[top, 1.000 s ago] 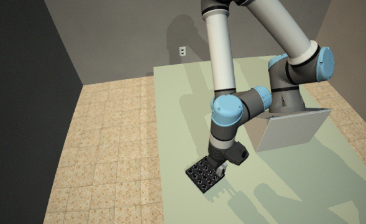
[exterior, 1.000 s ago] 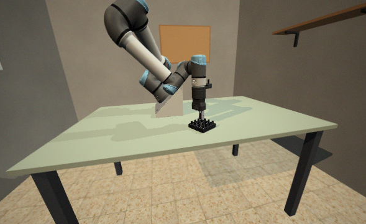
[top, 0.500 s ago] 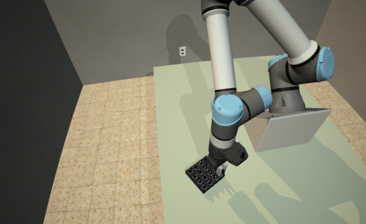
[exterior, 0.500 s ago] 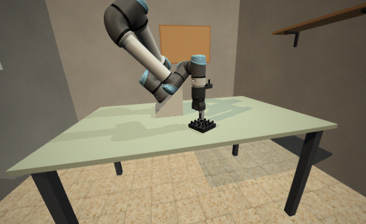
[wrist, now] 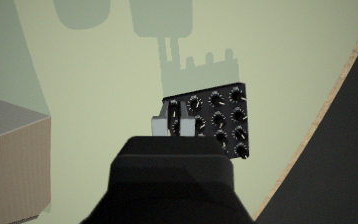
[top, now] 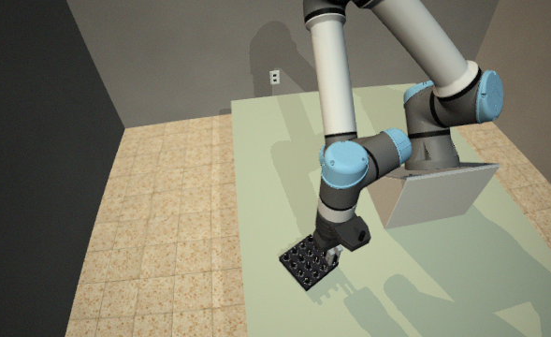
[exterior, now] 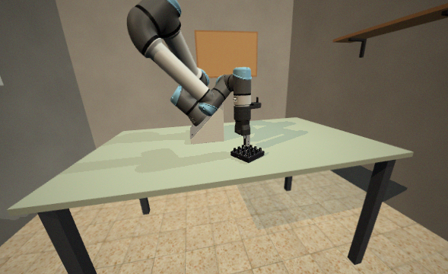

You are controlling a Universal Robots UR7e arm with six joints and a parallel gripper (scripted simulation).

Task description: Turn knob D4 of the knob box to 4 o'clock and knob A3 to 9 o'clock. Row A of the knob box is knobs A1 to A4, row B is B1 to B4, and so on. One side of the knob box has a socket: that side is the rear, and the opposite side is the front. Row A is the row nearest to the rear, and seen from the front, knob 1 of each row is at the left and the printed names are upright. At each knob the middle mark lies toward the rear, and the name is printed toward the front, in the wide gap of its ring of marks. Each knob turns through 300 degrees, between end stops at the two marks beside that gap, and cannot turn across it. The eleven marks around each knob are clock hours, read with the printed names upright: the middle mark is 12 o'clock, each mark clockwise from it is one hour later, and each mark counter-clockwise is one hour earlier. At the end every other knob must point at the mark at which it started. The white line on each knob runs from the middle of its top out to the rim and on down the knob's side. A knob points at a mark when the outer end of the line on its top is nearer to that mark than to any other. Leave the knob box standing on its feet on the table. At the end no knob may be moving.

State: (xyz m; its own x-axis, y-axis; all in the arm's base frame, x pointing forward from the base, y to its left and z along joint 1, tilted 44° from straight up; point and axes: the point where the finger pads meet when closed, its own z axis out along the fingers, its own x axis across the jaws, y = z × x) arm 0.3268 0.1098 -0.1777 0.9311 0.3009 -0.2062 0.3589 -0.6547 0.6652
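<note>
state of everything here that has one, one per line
gripper: shut on a knob at the box's corner
knob box: standing flat on the table, near its edge
held knob: between the fingers, which knob cannot be told
other knobs: untouched, white lines at mixed angles
arm: reaching straight down over the box

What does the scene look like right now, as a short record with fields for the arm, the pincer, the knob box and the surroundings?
arm: one arm reaching down from its pedestal over the box
pincer: pincer shut on a knob in a corner of the box, fingers either side of it
knob box: black knob box standing on the table, near one edge
table: pale green table on dark legs
surroundings: tiled floor, wall shelf, orange board
</note>
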